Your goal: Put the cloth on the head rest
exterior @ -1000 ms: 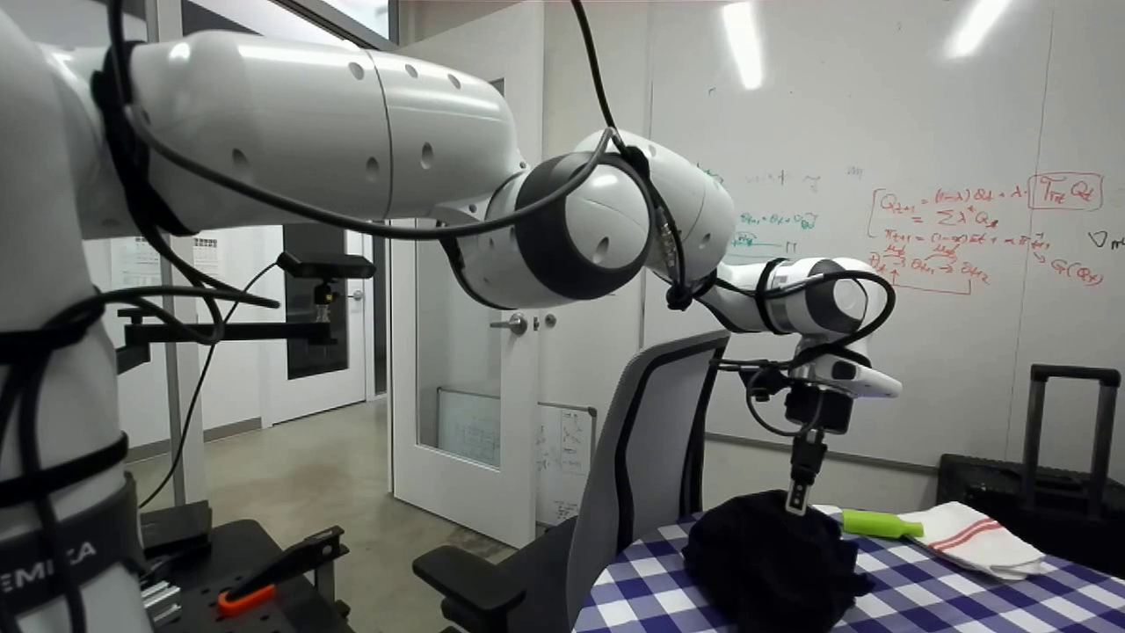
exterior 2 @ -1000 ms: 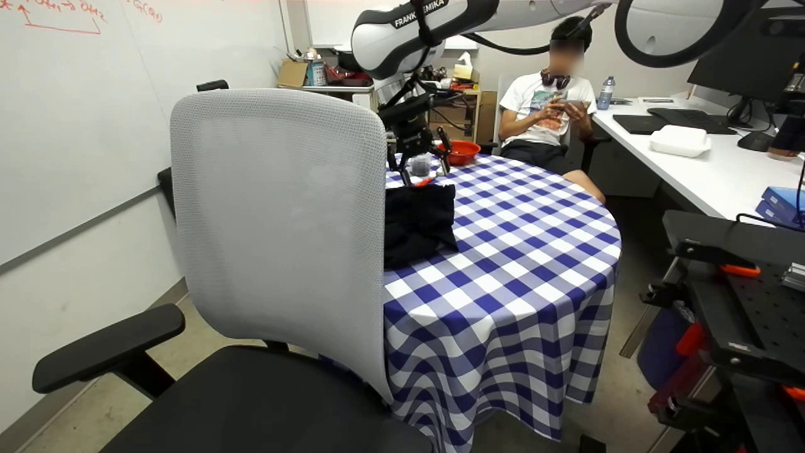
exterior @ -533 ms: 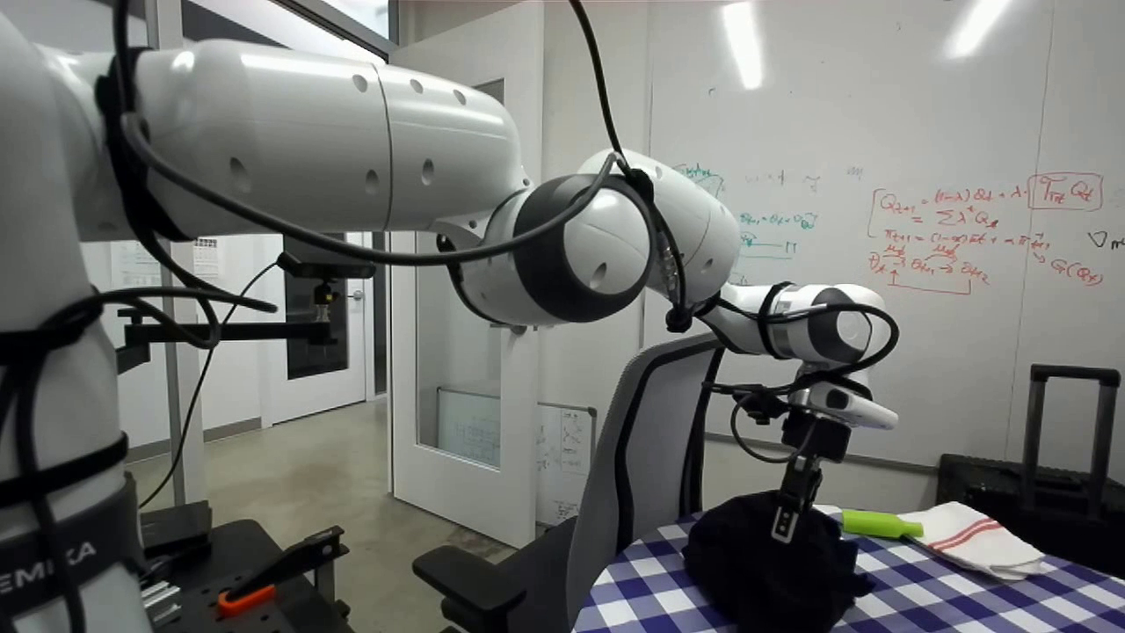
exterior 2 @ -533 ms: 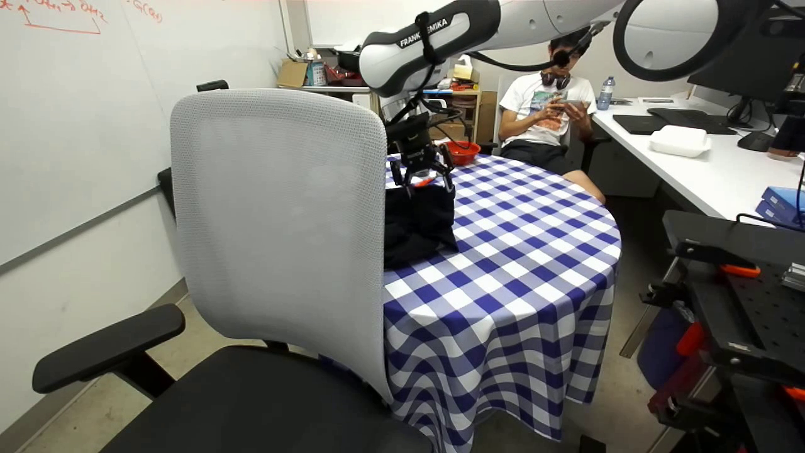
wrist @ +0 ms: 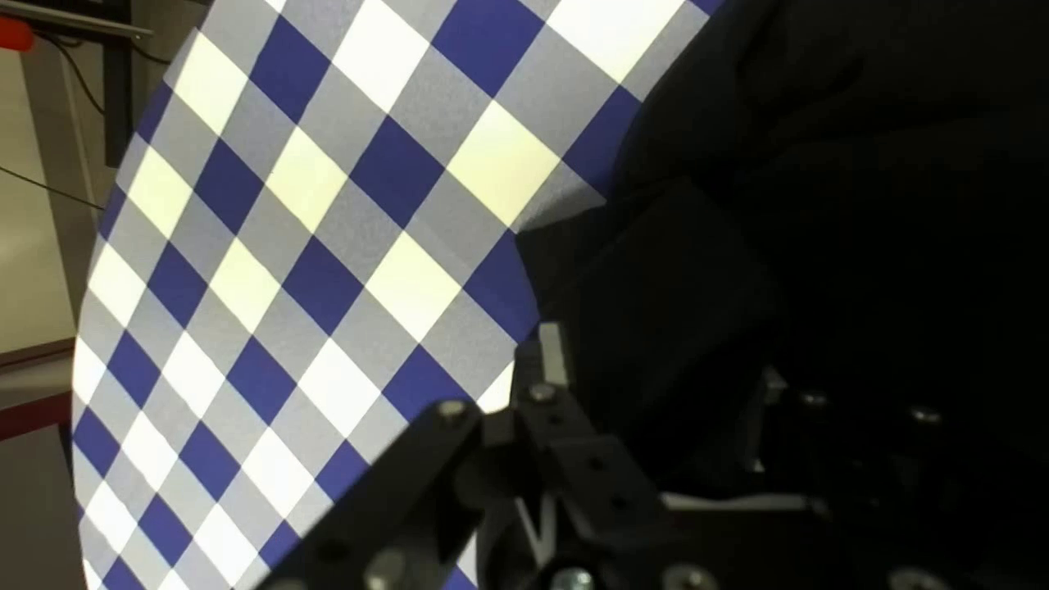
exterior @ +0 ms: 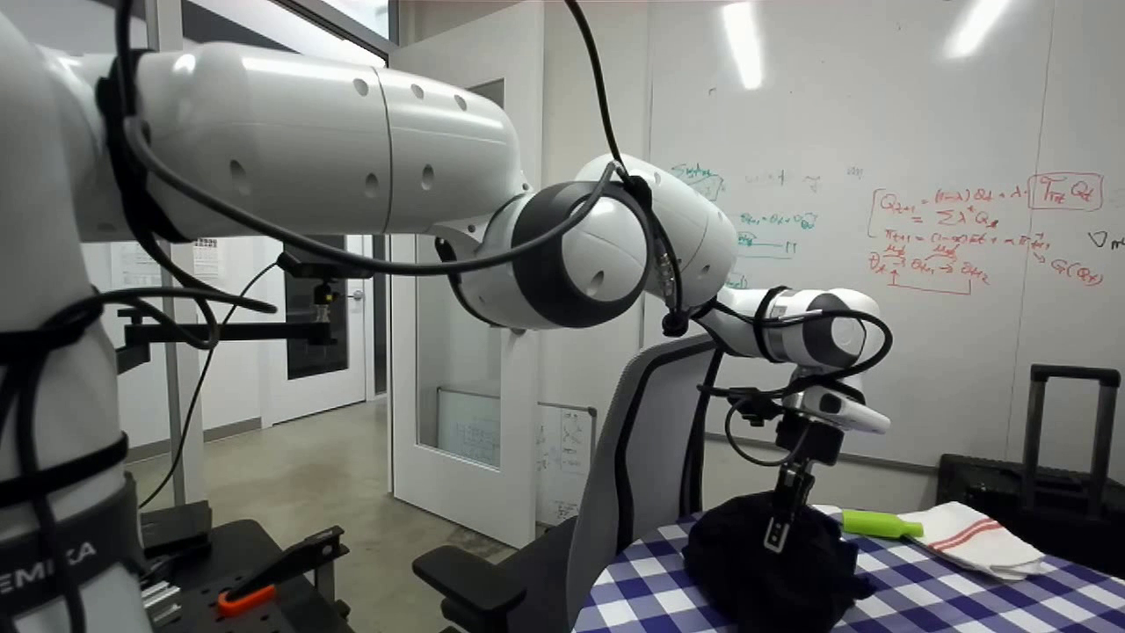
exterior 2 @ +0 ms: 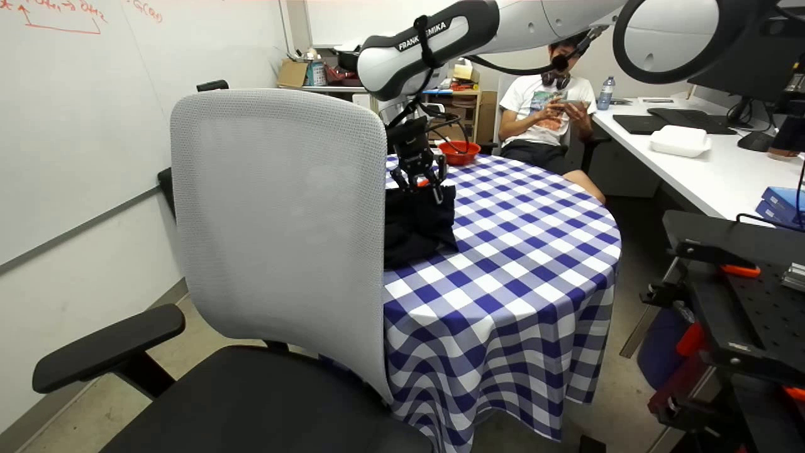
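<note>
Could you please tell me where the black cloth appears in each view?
In an exterior view: black cloth at bottom, right of centre.
In an exterior view: black cloth near centre, partly behind chair back.
Wrist view: black cloth, right side.
Shared landmark: checkered tablecloth beneath.

I saw red and green writing (exterior: 962, 204) on the whiteboard (exterior: 932, 145); two light streaks (exterior: 743, 48) glared off it. Also saw white glass-panel door (exterior: 466, 369), greyish floor (exterior: 308, 475), white desk (exterior 2: 726, 179).
</note>
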Robot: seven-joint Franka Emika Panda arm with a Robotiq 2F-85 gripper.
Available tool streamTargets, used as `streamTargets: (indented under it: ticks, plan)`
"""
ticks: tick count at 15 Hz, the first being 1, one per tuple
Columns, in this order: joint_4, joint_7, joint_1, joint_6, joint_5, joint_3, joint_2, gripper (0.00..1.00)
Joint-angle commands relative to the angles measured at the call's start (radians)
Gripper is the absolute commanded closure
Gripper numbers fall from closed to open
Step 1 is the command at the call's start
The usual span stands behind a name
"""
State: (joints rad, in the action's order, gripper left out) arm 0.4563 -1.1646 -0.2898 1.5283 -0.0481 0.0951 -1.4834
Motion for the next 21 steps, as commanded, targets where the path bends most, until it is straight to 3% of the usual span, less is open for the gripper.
streamTargets:
  ticks: [1, 3, 6, 12, 21]
  plan:
    - [-0.026, 0.021, 0.002, 0.017, -0.004, 0.002, -0.004, 0.84]
    - [-0.005, 0.076, 0.002, 0.062, -0.001, -0.003, 0.016, 0.99]
    - [-0.009, 0.193, 0.016, 0.122, 0.016, 0.001, 0.059, 1.00]
    - [-0.031, 0.464, 0.050, 0.083, 0.020, -0.009, 0.193, 0.97]
    - [-0.053, 0.894, 0.047, 0.074, -0.009, -0.062, 0.403, 0.97]
